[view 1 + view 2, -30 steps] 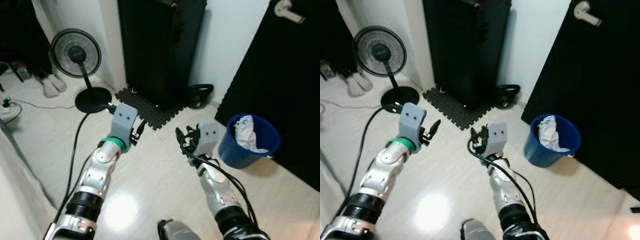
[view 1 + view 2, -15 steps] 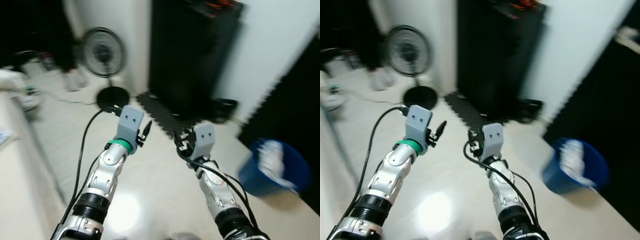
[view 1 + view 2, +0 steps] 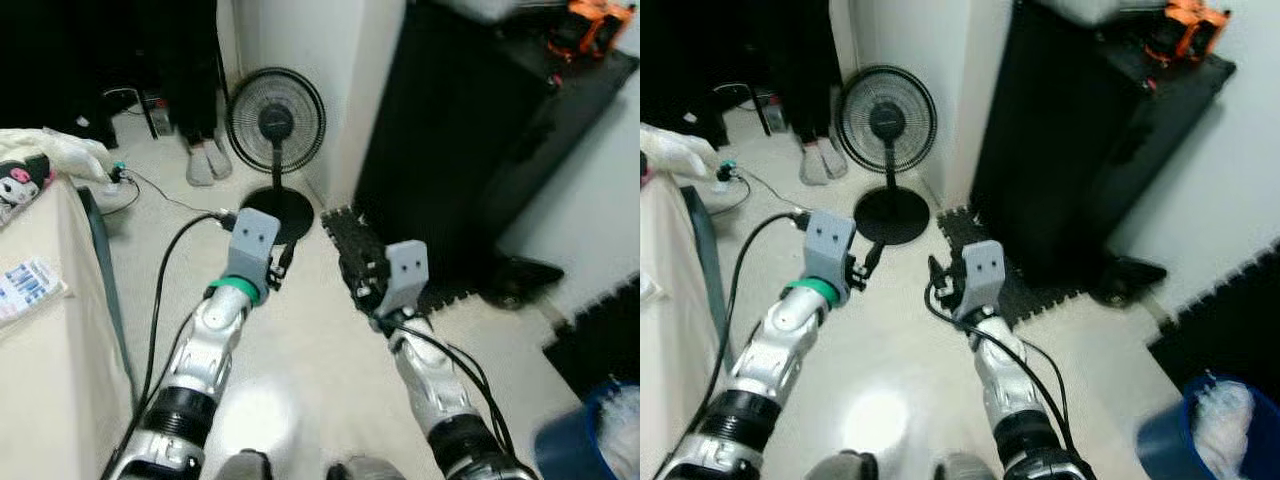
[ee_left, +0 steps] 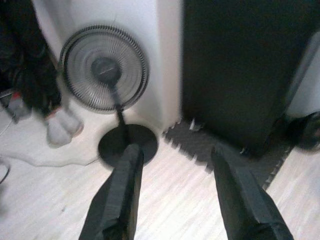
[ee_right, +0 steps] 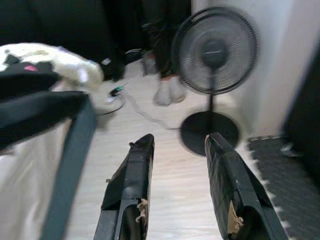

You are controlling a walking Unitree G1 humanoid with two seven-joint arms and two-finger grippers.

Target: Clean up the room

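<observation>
Camera swung left; end effectors (image 4: pixel 172 195) (image 5: pixel 180 190) empty, agape.

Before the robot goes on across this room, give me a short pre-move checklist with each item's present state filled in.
1. Left gripper empty, fingers apart: ok.
2. Right gripper empty, fingers apart: ok.
3. Floor right ahead between the arms bare: ok.
4. Fan standing upright by the wall corner: ok.
5. Cable off the walking path: not ok, it trails over the floor to the left, near the fan's base.
6. Something to tidy picked out: cannot tell; the white socks by the fan are on a person's feet, and the blue bin at the right already holds white waste.
</observation>
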